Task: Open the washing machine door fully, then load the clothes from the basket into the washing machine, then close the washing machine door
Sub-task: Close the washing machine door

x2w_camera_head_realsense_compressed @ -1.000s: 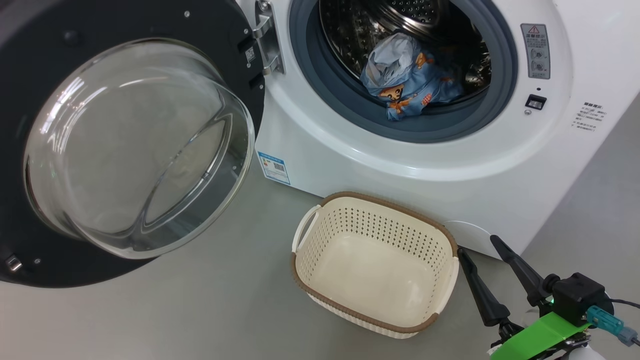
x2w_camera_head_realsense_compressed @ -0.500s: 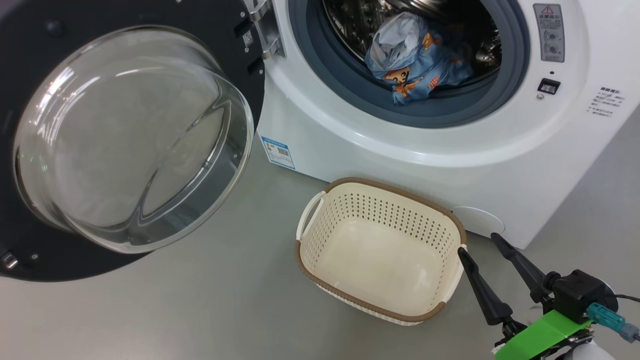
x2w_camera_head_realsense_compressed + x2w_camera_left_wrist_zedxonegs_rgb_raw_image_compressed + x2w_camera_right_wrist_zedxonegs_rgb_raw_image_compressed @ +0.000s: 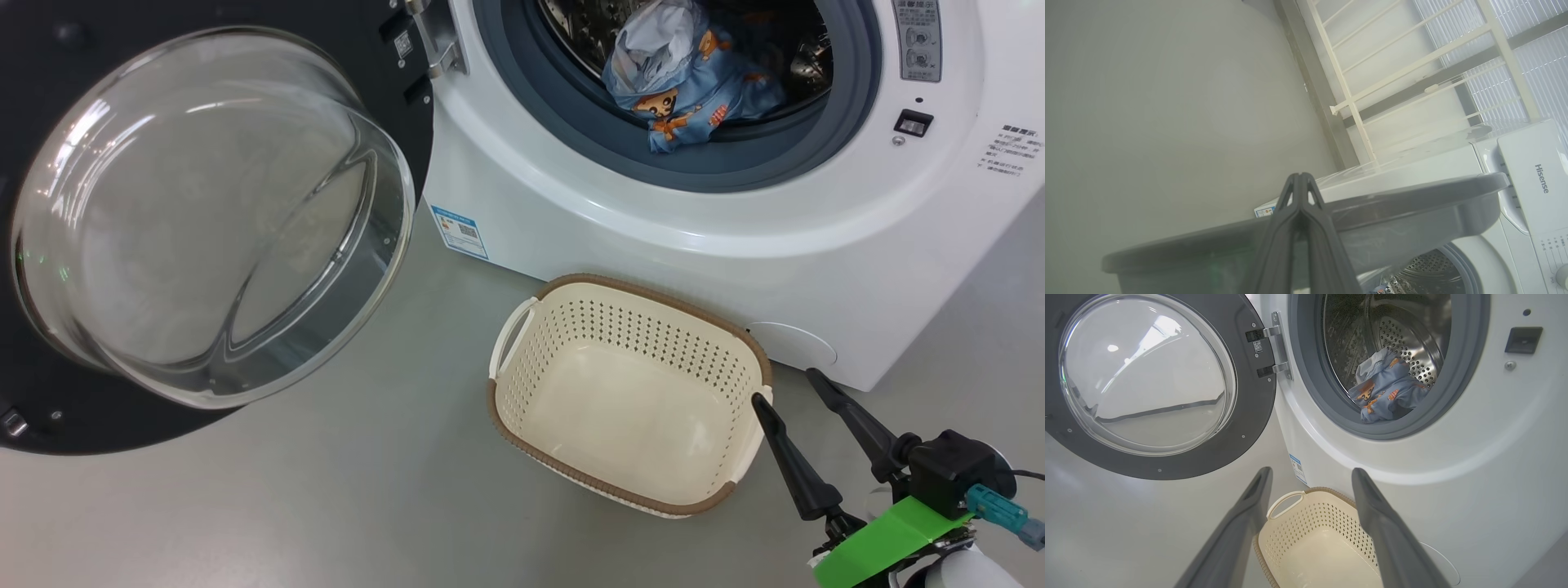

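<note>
One lump of blue printed clothes (image 3: 690, 82) lies in the steel drum (image 3: 584, 24) of the white washing machine (image 3: 653, 245), head view. Washing machine door (image 3: 212, 220) stands wide open at left. Cream basket (image 3: 620, 327) sits on the grey floor (image 3: 326, 490) near the machine front, bare bottom showing. Right gripper (image 3: 785, 385) at near right: fingers spread, holding nothing, one tip just beside the basket's right end.
Left wrist view: left gripper (image 3: 1300, 176) fingers pressed together, nothing between them; door edge-on beyond.
Right wrist view: fingers wide apart, basket low between them, clothes in drum at far right.
</note>
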You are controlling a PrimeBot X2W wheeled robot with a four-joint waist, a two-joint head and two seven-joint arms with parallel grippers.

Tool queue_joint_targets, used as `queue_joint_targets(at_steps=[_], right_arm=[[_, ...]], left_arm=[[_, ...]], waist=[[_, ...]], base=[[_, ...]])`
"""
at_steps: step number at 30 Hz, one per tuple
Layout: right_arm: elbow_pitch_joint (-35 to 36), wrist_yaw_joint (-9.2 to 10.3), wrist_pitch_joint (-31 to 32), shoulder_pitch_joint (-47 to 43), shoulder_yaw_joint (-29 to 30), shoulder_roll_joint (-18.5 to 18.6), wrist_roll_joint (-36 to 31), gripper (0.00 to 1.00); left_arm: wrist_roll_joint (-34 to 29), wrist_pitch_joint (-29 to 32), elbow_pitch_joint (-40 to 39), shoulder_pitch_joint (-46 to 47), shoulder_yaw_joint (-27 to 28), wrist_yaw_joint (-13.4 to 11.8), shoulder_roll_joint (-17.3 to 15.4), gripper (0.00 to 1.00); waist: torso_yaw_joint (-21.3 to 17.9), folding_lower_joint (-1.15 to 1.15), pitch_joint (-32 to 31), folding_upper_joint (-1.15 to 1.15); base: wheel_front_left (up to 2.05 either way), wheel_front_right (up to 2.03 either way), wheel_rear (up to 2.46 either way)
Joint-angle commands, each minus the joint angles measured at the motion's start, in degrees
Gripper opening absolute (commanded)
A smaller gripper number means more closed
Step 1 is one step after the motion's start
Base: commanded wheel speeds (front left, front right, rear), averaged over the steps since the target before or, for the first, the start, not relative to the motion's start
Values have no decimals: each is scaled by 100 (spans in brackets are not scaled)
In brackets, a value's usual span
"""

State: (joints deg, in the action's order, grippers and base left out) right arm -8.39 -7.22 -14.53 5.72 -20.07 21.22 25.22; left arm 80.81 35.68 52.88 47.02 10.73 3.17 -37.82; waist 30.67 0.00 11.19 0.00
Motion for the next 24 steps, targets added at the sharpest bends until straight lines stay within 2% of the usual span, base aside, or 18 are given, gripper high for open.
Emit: queue_joint_targets(at_steps=[1,13,24], right_arm=[[145,-26,-47,106,-83,89,-11,100],[150,-26,-47,182,-66,138,-20,100],[108,-26,-47,185,-42,62,1,100]], left_arm=[[83,116,-159,105,120,-16,-366,0],[200,706,-253,30,12,70,-317,0],[328,1602,-586,-94,-189,222,-358,0]], waist=[[2,0,14,0],[23,0,102,0],[31,0,-10,0]], base=[[0,0,0],[0,0,0],[0,0,0]])
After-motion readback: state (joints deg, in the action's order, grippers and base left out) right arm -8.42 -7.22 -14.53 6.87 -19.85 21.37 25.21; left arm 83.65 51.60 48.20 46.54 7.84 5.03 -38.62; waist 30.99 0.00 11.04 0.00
